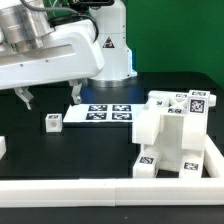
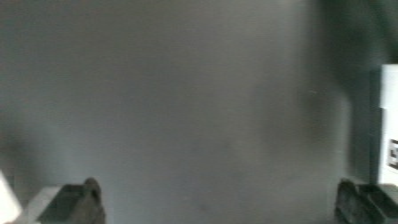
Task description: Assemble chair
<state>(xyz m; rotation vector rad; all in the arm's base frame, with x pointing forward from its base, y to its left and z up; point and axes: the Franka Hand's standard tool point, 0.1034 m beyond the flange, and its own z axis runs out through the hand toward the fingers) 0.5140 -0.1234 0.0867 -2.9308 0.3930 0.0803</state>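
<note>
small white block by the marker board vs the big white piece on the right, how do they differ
The small block is a little cube lying alone on the black table; the big piece is a much larger, stepped, built-up shape. The small block shows one tag, the big piece several. The small block sits at the exterior view's left of the marker board, the big piece at its right. Both are white and tagged.

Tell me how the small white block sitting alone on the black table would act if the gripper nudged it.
The small white block looks rigid and boxy, resting flat, so it would probably slide, not roll. Being small, it is likely light and may skid or twist.
</note>
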